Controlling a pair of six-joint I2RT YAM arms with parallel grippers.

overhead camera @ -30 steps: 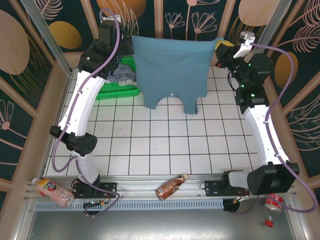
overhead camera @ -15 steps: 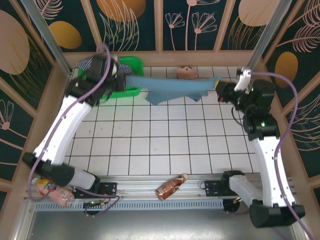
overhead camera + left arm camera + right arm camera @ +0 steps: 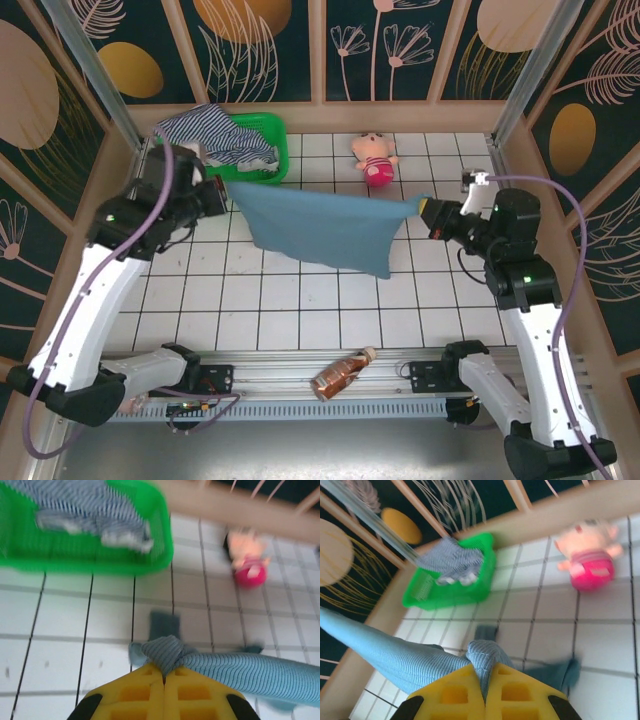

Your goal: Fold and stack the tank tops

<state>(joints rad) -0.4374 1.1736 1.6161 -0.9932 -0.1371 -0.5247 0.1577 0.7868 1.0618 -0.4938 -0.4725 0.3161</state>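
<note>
Lowered toward the bench (image 3: pixel 300 310), the teal tank top (image 3: pixel 320 228) hangs stretched between my left end effector (image 3: pixel 222 190) and right end effector (image 3: pixel 426 208), each pinched closed on a corner, presumably to spread it flat for folding.

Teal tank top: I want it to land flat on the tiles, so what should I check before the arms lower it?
1. Left gripper shut on one corner of the teal tank top: ok.
2. Right gripper shut on the opposite corner: ok.
3. Upper edge pulled straight between the two grippers: ok.
4. Pink doll apart from the cloth, farther back on the table: ok.
5. Striped tank top in the green basket, out of the way: ok.
6. Lower hem hanging level: not ok, it dips lower toward the right arm's side.
</note>
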